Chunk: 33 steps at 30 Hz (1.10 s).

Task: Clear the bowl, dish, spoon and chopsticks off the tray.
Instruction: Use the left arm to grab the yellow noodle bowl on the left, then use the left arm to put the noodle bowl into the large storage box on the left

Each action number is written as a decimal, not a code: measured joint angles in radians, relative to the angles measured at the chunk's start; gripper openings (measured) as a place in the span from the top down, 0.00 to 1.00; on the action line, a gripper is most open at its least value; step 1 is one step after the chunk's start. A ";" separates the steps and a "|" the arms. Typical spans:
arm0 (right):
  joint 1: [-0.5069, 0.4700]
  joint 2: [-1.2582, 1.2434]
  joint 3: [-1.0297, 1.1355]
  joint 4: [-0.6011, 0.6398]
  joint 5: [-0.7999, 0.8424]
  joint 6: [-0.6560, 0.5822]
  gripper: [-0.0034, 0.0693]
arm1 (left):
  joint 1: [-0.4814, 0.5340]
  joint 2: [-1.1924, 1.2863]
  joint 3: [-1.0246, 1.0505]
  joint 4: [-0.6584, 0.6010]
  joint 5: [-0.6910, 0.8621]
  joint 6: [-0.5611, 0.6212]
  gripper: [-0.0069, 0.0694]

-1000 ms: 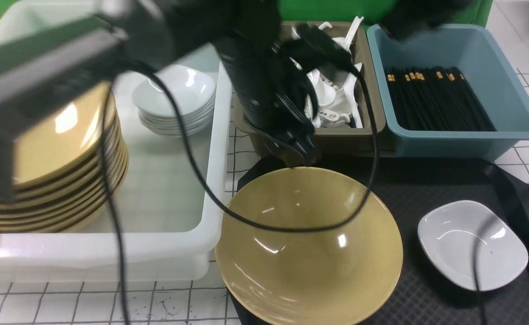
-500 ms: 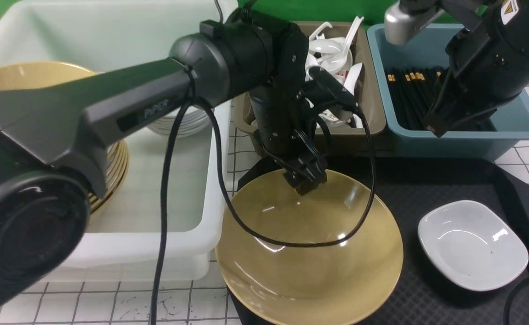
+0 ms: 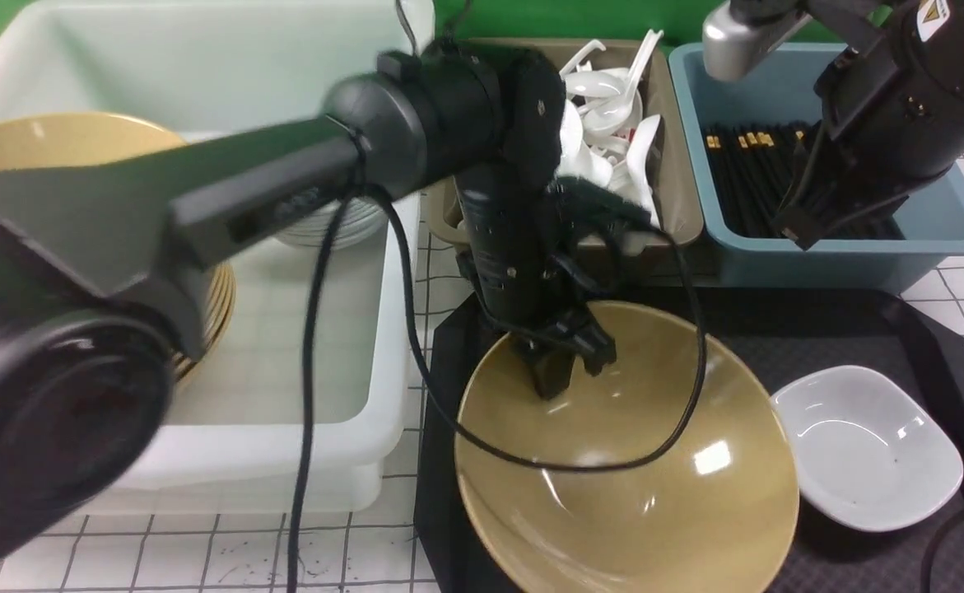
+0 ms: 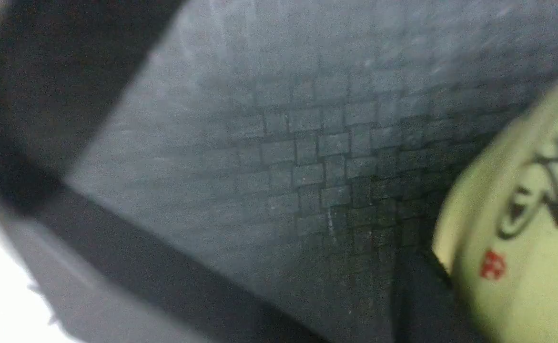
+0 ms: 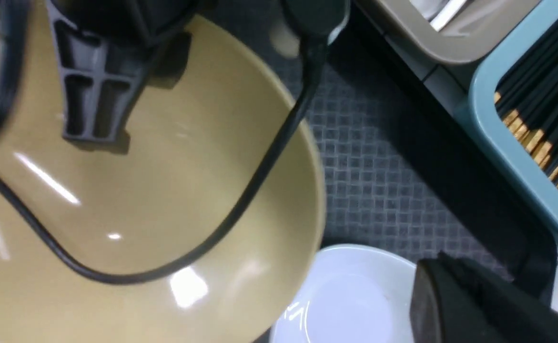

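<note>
The mustard-yellow bowl sits tilted on the black tray, its right rim reaching over the edge of the white dish. My left gripper is shut on the bowl's far rim, with one finger lying against the inner wall. In the left wrist view the bowl's marked outer wall fills one side above the tray floor. My right gripper hangs shut over the blue bin's front wall, holding nothing; its fingers show above the dish. No spoon or chopsticks show on the tray.
A white bin at the left holds a stack of yellow bowls and white dishes. An olive bin holds several white spoons. A blue bin holds black chopsticks. The left arm's cable loops across the bowl.
The left gripper came down onto the bowl's far rim and closed. The bowl shifted right toward the dish and tilted. The right arm moved down and sideways and is still moving.
</note>
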 joint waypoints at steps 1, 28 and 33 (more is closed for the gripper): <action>0.004 -0.011 0.000 0.000 0.000 0.000 0.90 | 0.005 -0.020 0.000 0.003 -0.010 -0.007 0.89; 0.275 -0.094 -0.251 0.003 -0.033 -0.057 0.89 | 1.042 -0.647 0.021 -0.283 0.022 -0.118 0.90; 0.275 -0.081 -0.251 0.003 -0.034 -0.065 0.89 | 1.086 -0.647 0.133 -0.241 0.015 -0.128 0.90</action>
